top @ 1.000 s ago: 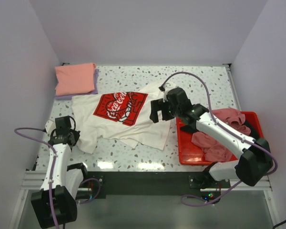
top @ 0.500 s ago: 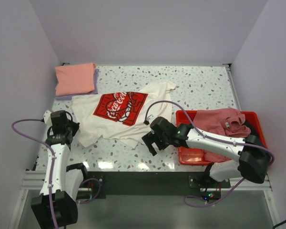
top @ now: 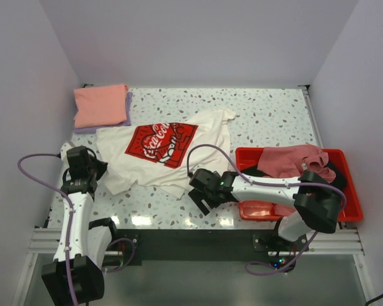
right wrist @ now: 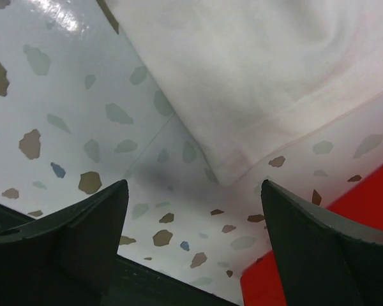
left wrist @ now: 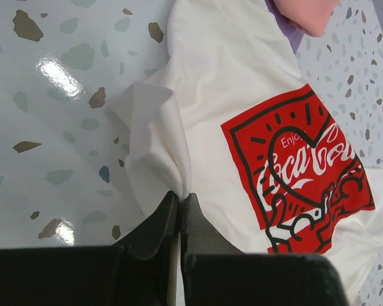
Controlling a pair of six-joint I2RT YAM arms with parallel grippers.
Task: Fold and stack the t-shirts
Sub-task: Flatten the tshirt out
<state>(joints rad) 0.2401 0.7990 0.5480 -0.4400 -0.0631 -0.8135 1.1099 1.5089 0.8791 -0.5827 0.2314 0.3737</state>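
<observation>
A large cream-white t-shirt (top: 172, 169) with a red Coca-Cola print lies spread, slightly crumpled, in the middle of the table. My left gripper (top: 96, 167) is shut on a fold at its left edge; the wrist view shows the cloth (left wrist: 242, 95) pinched between the closed jaws of the left gripper (left wrist: 180, 196). My right gripper (top: 201, 201) hovers open just off the shirt's near right corner. In the right wrist view that corner (right wrist: 233, 169) lies ahead of the open right gripper (right wrist: 191, 191), outside the jaws. A salmon-pink t-shirt (top: 101, 104) lies folded on a lavender one (top: 129, 109) at the back left.
A red plastic tray (top: 268, 210) sits at the right, close to my right arm, holding a crumpled dusty rose t-shirt (top: 292, 159) and a black one (top: 335, 175). Its corner (right wrist: 351, 248) shows beside my right finger. The table's near edge runs just below the right gripper.
My right arm has swung from the shirt's far right side down to its near right corner. The left gripper has shifted slightly up and back, still holding the shirt.
</observation>
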